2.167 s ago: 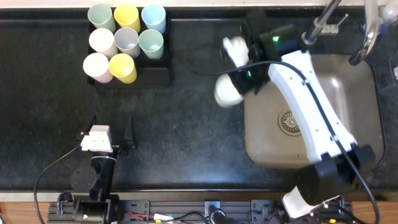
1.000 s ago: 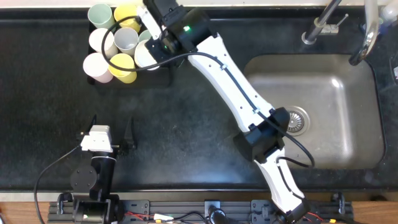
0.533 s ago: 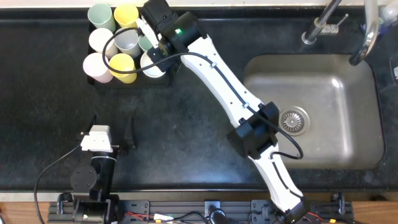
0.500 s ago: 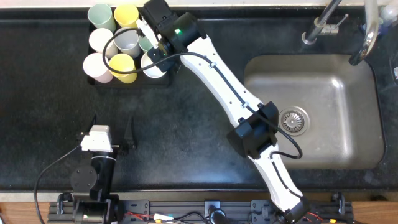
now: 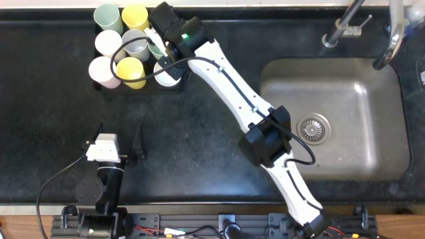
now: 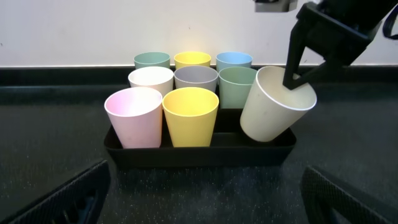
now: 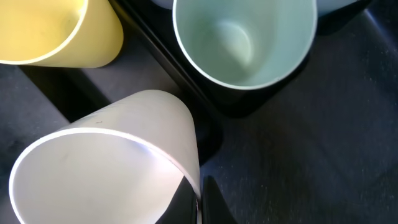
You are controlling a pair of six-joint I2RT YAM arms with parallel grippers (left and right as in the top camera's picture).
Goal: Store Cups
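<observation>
At the near right corner of the tray (image 6: 199, 154), the right gripper (image 6: 292, 78) is clamped on the rim of the cup (image 6: 271, 111), one finger inside. Cup tilted; base edge visible above the tray wall, floor contact indeterminate. Left gripper (image 5: 119, 135): fingers apart, well clear.

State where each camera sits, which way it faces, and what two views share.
Top: fixed overhead, looking down on counter and sink; both arms show.
Left wrist: on the left gripper, low, facing the tray level; own open fingers show.
Right wrist: above the white cup, looking down; right gripper pinches its rim.
Shared: top and left wrist both show that tilted cup.
</observation>
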